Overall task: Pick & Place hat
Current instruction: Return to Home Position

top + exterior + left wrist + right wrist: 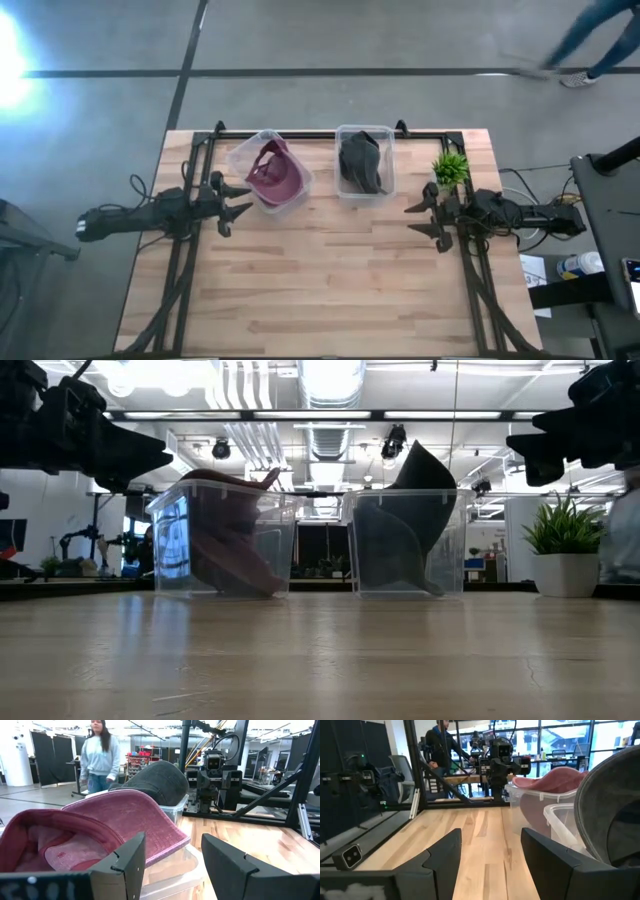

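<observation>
A maroon cap (275,175) sits in a clear plastic bin (245,160) toward the table's far left; its brim (145,827) sticks out over the bin's rim. A dark grey cap (361,162) sits in a second clear bin (388,160) to its right and rises above the rim (420,470). My left gripper (238,203) hovers open beside the maroon cap's bin, at its left. My right gripper (418,220) hovers open to the right of the grey cap's bin. Neither touches anything.
A small potted plant (450,168) stands on the table just beyond my right arm, near the far right corner. A black frame rail (300,131) runs along the far edge. Bare wood (330,270) spreads across the middle and near side. People walk in the room beyond.
</observation>
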